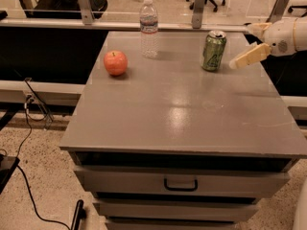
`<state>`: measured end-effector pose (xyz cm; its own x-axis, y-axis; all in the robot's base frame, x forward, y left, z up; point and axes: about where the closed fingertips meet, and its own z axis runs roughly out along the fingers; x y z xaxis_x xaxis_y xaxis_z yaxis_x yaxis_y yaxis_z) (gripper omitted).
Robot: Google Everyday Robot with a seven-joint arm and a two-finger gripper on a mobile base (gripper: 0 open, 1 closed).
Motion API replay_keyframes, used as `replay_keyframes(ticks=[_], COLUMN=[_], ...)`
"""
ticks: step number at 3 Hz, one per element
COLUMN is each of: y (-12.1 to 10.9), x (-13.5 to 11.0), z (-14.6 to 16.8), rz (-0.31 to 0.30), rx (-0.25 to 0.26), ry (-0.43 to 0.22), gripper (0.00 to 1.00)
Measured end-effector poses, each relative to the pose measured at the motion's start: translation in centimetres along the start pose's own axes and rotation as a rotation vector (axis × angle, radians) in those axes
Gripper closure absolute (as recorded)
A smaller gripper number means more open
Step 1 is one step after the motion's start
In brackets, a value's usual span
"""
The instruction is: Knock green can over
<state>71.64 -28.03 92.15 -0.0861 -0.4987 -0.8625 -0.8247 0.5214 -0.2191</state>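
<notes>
The green can (213, 51) stands upright at the back right of the grey table top (182, 114), with a silver top and pale markings. My gripper (241, 46) reaches in from the right edge of the camera view, just right of the can and a little apart from it. Its cream fingers (248, 56) are spread, one pointing down-left toward the can's base, the other higher up by the wrist. It holds nothing.
A clear plastic water bottle (148, 28) stands at the back middle. A red apple (115, 63) sits at the back left. A rail with posts (198, 6) runs behind the table. Drawers (180, 183) are below the front edge. Cables (29, 128) lie on the floor at left.
</notes>
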Motion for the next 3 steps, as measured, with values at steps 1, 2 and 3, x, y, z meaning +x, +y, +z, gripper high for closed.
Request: replay_keyframes(ticks=[1, 2, 3], y=[0.0, 0.5, 1.0], x=[0.0, -0.3, -0.9], z=[0.0, 1.9, 3.8], rz=[0.000, 0.065, 0.131], rx=[0.000, -0.043, -0.074], ry=[0.000, -0.069, -0.146], gripper=[0.00, 0.00, 0.00])
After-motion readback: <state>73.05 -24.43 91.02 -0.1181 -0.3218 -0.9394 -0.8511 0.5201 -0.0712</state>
